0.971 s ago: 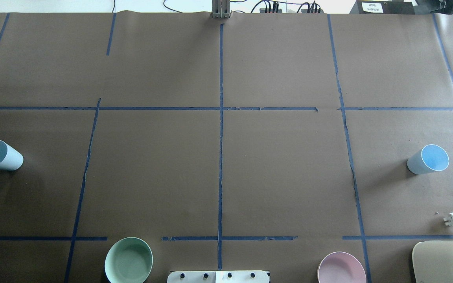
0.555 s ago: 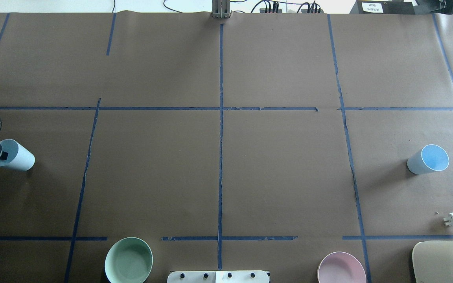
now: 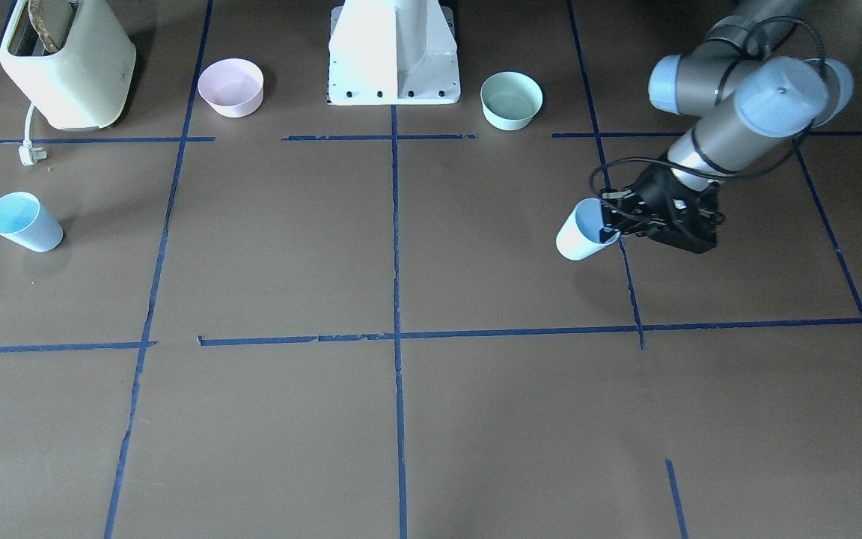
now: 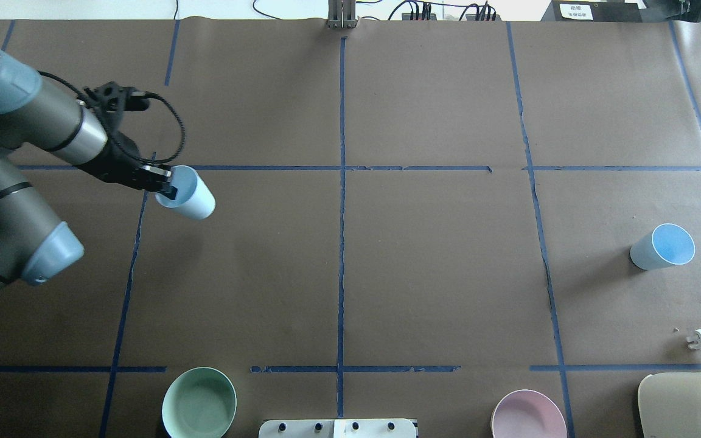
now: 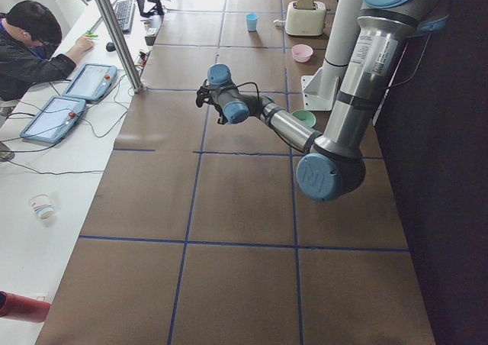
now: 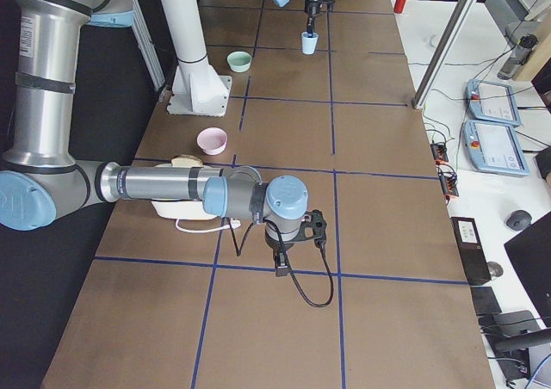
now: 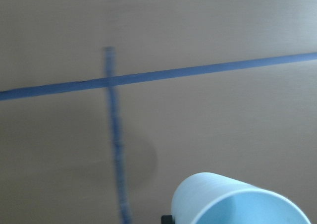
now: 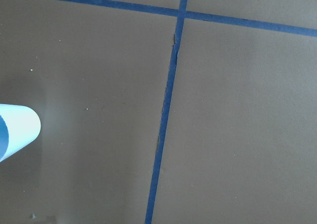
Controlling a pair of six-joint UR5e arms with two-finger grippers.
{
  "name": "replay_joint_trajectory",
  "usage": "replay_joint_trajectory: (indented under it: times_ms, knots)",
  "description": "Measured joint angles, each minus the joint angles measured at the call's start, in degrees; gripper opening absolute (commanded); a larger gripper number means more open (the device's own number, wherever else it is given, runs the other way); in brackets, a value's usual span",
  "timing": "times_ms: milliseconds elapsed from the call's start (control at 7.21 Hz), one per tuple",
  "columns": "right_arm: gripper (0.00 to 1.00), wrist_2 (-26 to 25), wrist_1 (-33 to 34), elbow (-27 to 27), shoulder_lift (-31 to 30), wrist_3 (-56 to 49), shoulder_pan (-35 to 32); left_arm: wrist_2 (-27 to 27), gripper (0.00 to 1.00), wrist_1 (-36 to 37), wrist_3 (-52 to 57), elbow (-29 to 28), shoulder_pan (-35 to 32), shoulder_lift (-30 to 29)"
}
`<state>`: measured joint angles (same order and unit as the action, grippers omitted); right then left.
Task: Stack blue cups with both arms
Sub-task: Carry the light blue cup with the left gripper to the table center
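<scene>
My left gripper (image 4: 167,187) is shut on the rim of one blue cup (image 4: 189,196) and holds it tilted above the table, left of centre. It also shows in the front view (image 3: 579,233), and its rim fills the bottom of the left wrist view (image 7: 242,204). The other blue cup (image 4: 662,246) stands upright on the table at the far right. It is also at the left edge of the right wrist view (image 8: 17,130). My right gripper (image 6: 281,267) shows only in the exterior right view, pointing down, so I cannot tell whether it is open.
A mint-green bowl (image 4: 199,403) and a pink bowl (image 4: 528,417) sit at the near edge, either side of the white pedestal (image 3: 393,52). A cream toaster (image 4: 685,401) with its white plug (image 4: 700,339) is at the near right corner. Blue tape lines cross the brown table.
My left gripper has carried its blue cup from the table's left edge to the right and farther from the robot. The left arm is now in the overhead view. The right cup has not moved.
</scene>
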<state>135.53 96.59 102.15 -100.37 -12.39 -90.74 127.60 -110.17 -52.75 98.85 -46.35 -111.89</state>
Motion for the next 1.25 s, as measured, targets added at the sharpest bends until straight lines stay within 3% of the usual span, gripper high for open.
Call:
replay_joint_trajectory:
  times_ms: [277, 555, 693, 832, 971, 1248]
  knots:
    - [1.0, 0.0, 0.0, -0.1, 0.0, 0.0, 0.0, -8.8, 0.0, 8.1, -8.2, -2.4, 8.6, -11.0]
    - [1.0, 0.0, 0.0, -0.1, 0.0, 0.0, 0.0, -15.7, 0.04, 9.7, -13.9, -10.1, 14.1, -20.3]
    - [1.0, 0.0, 0.0, -0.1, 0.0, 0.0, 0.0, -17.8, 0.23, 9.6, -15.7, -13.3, 15.6, -23.2]
    - [1.0, 0.0, 0.0, -0.1, 0.0, 0.0, 0.0, -18.6, 0.68, 9.5, -16.4, -14.8, 16.4, -24.4]
    - [1.0, 0.0, 0.0, -0.1, 0.0, 0.0, 0.0, -18.9, 0.99, 9.5, -16.5, -15.3, 16.8, -24.7]
    - [1.0, 0.0, 0.0, -0.1, 0.0, 0.0, 0.0, -19.2, 0.99, 9.6, -16.4, -15.2, 16.9, -24.7]
